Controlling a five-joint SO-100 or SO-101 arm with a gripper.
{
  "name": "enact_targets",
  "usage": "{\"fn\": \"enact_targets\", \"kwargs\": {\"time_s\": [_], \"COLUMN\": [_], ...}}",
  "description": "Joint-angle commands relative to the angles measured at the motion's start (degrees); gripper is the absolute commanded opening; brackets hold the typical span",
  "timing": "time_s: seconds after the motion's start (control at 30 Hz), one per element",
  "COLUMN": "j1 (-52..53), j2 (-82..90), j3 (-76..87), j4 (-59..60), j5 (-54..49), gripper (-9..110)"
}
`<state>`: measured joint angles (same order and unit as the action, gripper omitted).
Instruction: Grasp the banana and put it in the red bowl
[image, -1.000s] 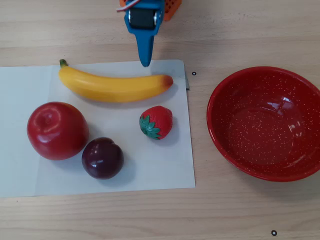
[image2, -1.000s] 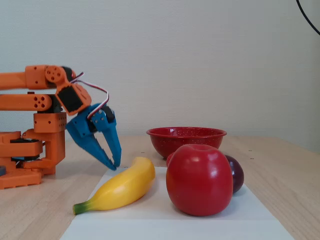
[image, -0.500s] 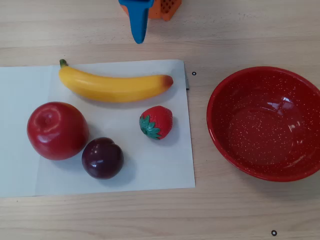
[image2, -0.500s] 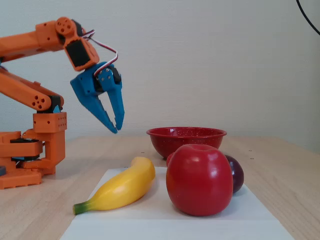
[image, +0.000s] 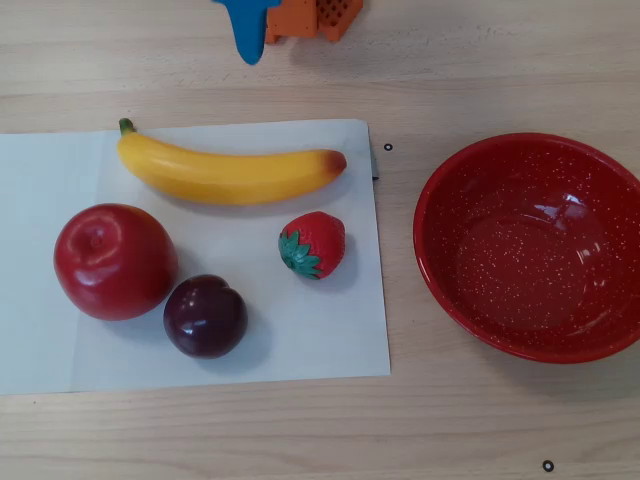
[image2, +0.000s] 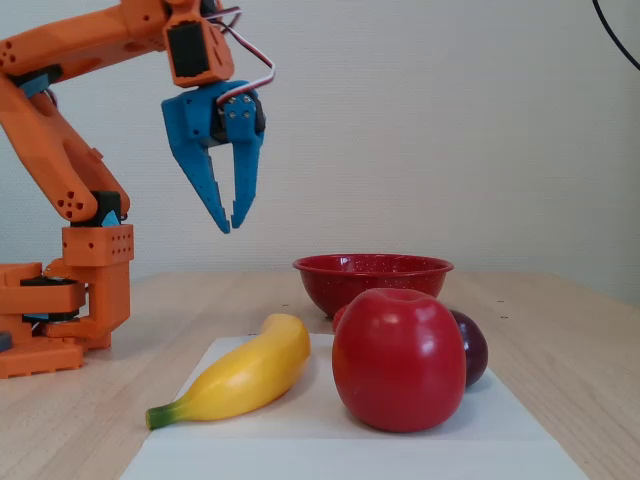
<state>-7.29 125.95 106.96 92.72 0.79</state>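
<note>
The yellow banana (image: 225, 172) lies across the far part of a white paper sheet (image: 330, 330), green stem to the left in the overhead view. In the fixed view the banana (image2: 245, 372) lies at the front left. The red speckled bowl (image: 520, 300) sits empty on the table right of the sheet; in the fixed view the bowl (image2: 372, 282) stands behind the fruit. My blue gripper (image2: 230, 226) hangs high above the table, tips pointing down, nearly closed and empty. Only its tip (image: 248, 40) shows at the overhead view's top edge.
A red apple (image: 112, 260), a dark plum (image: 205, 316) and a strawberry (image: 314, 245) sit on the sheet near the banana. The orange arm base (image2: 70, 300) stands at the left in the fixed view.
</note>
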Motion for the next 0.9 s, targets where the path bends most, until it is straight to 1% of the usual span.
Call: {"fn": "enact_targets", "kwargs": {"time_s": [0.0,0.07,0.17,0.4,0.57,0.77,0.87], "j1": [-3.34,-3.96,-5.19,-8.09,-9.67,-9.67,-9.49], "j2": [-0.70,-3.25,-6.68,-12.66,-15.38,-16.35,-16.44], "j3": [-6.86,-7.65,-8.88,-11.07,-10.11,-6.42,-3.25], "j4": [-0.44,-0.97,-1.58,-1.05,-1.76,-4.57,-7.38], "j5": [2.37,3.25,4.31,9.49,12.13,12.30,12.30], "gripper": [0,2,9,33,53,68,70]}}
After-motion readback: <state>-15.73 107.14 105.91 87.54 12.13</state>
